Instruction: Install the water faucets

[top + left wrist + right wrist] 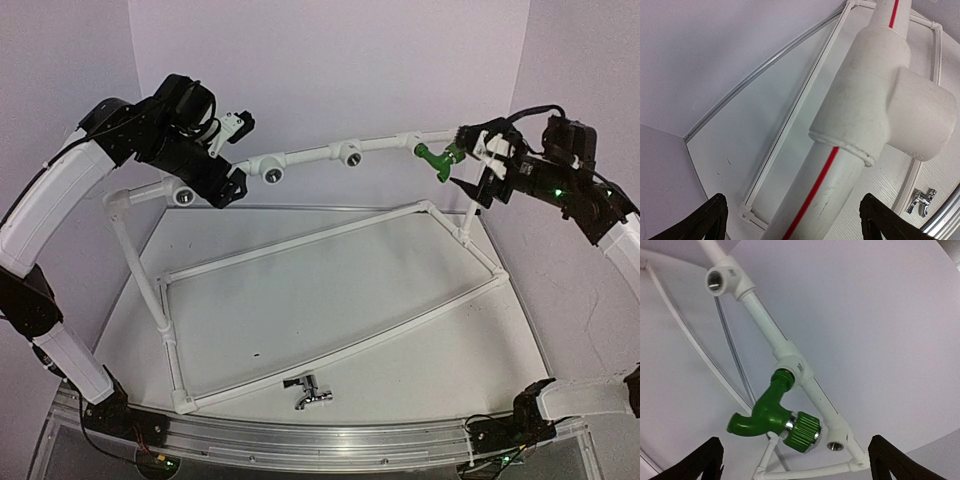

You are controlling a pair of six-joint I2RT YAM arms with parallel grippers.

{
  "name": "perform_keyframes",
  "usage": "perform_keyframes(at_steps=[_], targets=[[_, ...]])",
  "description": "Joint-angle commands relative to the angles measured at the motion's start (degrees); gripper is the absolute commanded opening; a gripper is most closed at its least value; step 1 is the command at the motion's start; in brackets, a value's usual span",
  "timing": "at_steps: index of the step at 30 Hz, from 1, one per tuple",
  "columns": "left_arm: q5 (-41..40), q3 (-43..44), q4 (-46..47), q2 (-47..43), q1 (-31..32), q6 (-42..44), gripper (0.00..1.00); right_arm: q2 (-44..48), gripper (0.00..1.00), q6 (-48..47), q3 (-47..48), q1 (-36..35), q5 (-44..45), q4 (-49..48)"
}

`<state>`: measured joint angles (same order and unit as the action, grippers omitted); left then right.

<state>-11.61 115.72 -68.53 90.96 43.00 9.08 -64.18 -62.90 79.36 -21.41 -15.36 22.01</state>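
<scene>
The glossy green plastic faucet, bent-spouted, sits in a white tee socket on the pipe rail, the right tool spread just beside it. The chrome T-handled faucet lies on the matte surface (near its front edge). The left tool stands spread astride the rail's scuffed, red-striped length.

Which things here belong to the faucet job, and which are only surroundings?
Job: green faucet, seated in the pipe frame; chrome faucet, lying loose on the table; the pipe frame itself.
Surroundings: table; grey walls.
</scene>
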Motion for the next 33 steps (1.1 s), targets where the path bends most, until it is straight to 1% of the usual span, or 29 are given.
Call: perform_keyframes(at_steps=[1,4,8,11,14,16,17,18,24,29,33], targets=[[2.4,-0.6,0.6,-1.3,0.0,-1.0,0.91,0.8,0.98,-27.8,-5.4,-5.4,13.7,-9.1],[3.1,-0.7,0.7,-1.1,0.0,-1.1,0.91,0.1,0.98,-33.3,-7.8,-6.5,18.2,-14.1],[3.4,-0.9,0.9,-1.0,0.0,-1.1,0.91,-0.2,0.98,-39.5,-12.8,-6.9,21.1,-22.7],[3.6,-1.2,1.3,-1.1,0.0,-1.0,0.91,-1.0,0.98,-40.2,-14.9,-7.1,21.7,-28.4],[3.7,-1.4,1.6,-1.3,0.0,-1.1,0.91,-2.5,0.98,-38.8,-14.8,-7.7,22.0,-30.8],[3.7,-1.4,1.8,-1.2,0.0,-1.2,0.91,-3.4,0.96,-37.8,-14.8,-8.2,22.3,-31.6],[3.7,-1.3,1.8,-1.2,0.0,-1.1,0.91,-3.6,0.94,-37.4,-14.9,-8.4,22.3,-32.0],[3.7,-1.3,1.7,-1.1,0.0,-1.2,0.91,-4.0,0.89,-37.0,-15.0,-8.5,22.3,-32.4],[3.8,-1.0,1.8,-1.2,0.0,-1.2,0.91,-5.7,0.76,-32.6,-15.6,-8.9,22.7,-33.1],[3.8,-0.9,1.7,-1.2,0.0,-1.2,0.91,-7.1,0.67,-22.9,-14.4,-9.0,24.3,-32.7],[3.9,-1.0,1.9,-1.2,0.0,-1.3,0.90,-7.1,0.54,-13.3,-13.5,-8.9,24.6,-30.0]])
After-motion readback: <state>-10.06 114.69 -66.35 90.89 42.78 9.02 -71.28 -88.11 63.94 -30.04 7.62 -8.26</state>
